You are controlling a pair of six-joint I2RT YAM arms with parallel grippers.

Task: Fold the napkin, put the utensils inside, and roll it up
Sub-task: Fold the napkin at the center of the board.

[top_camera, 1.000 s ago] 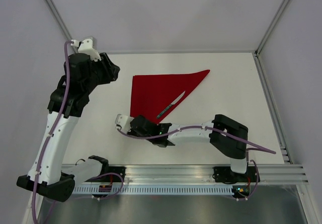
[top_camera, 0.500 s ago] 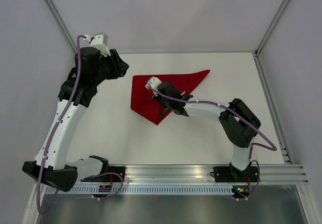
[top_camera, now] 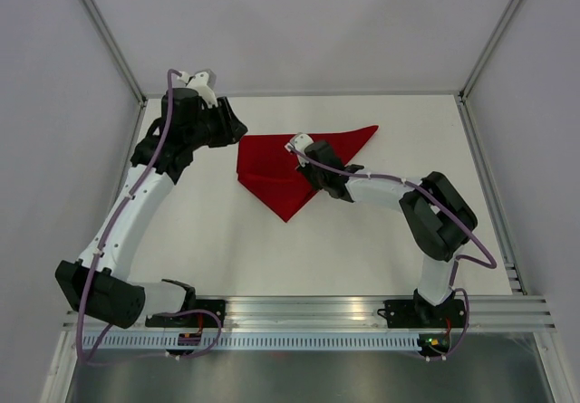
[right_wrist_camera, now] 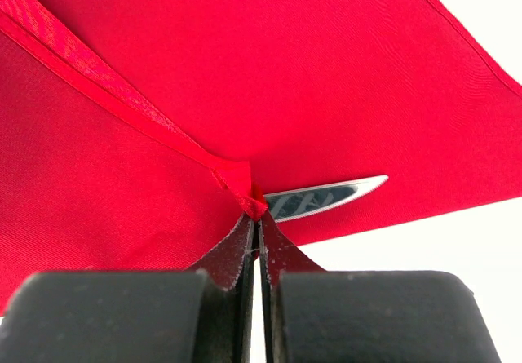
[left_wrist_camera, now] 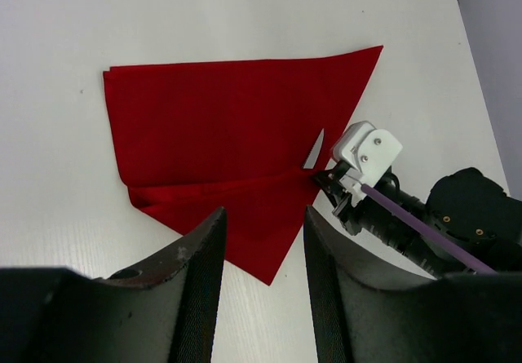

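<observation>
The napkin (left_wrist_camera: 220,126) lies as a folded triangle in the upper middle of the top view, with one point toward the bottom of the frame. The right gripper (right_wrist_camera: 258,216) is pinched tight on a raised fold of it, right over the knife (right_wrist_camera: 326,196), whose blade tip pokes out rightward past the pinch. The left gripper (left_wrist_camera: 263,220), jaws apart and empty, hovers off the upper-left corner, so the right arm is nearer

- I saw my right tool (right_wrist_camera: 257,224) with its fingers pressed together, pinching a bunched bit of the napkin (right_wrist_camera: 245,61) at a fold.
- A shiny knife blade (right_wrist_camera: 326,196) poked out from under that fold, pointing right.
- White tabletop (right_wrist_camera: 457,241) showed on the right.
</observation>
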